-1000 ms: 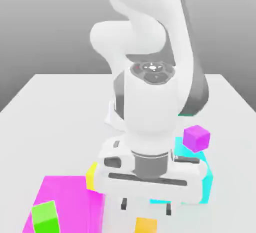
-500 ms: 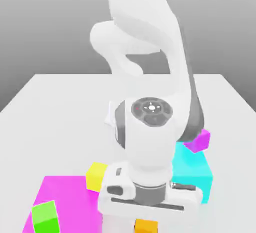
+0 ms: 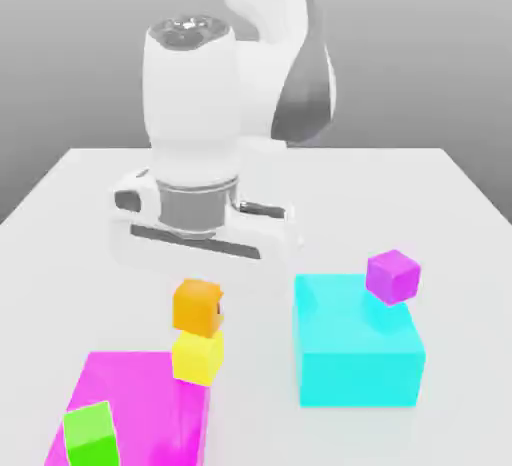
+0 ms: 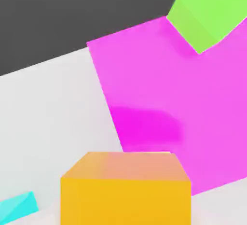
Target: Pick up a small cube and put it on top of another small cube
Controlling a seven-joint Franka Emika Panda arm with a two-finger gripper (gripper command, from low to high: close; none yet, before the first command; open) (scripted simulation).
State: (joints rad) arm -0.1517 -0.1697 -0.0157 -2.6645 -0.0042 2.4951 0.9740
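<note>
Gripper (image 3: 199, 294) is now clamped on the orange cube (image 3: 197, 307), carried up from the table to right above the yellow cube (image 3: 197, 356); basically just needs lowering.

White tabletop (image 3: 90, 204), matte, w/ straight far edge; it widens toward the near side in the exterior view. Behind it a plain grey backdrop, lighter up top, darker near the table's far edge. Light soft & even, faint shadows on the surface. In the hand view, dark grey beyond the table edge (image 4: 43, 69)
</note>
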